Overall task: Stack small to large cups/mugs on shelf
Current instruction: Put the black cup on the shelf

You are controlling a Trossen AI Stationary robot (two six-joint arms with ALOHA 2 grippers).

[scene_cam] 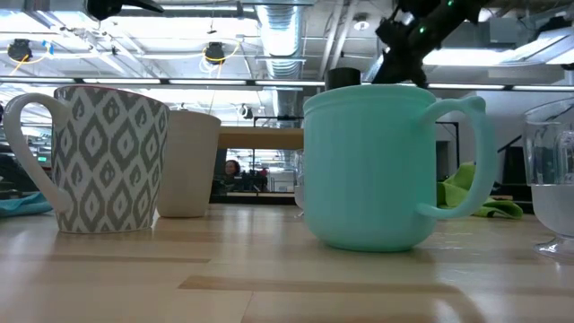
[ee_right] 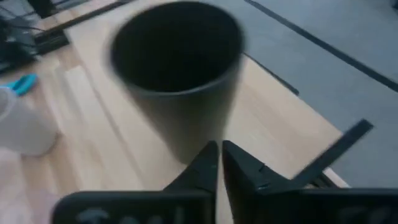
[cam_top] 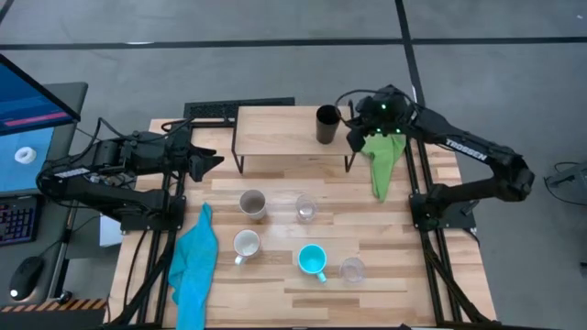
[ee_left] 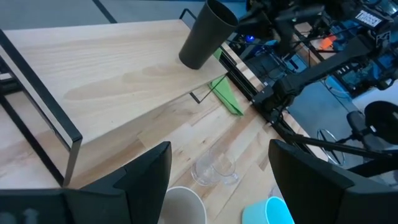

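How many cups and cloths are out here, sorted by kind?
Handled mugs: 2, white mug and cyan mug
Clear glasses: 2
Handleless cups: 2, black tumbler and beige cup
Cloths: 2, blue cloth and green cloth
Total: 8

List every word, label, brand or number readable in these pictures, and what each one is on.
"TROSSEN": white letters on the right arm, in the high view.
Left wrist view: white lettering on the right arm looks like the same brand, too cut off and blurred to read.
Monitor at the table's left: coloured bands only, nothing legible.
Patterned white mug, cyan mug, black tumbler: no text.
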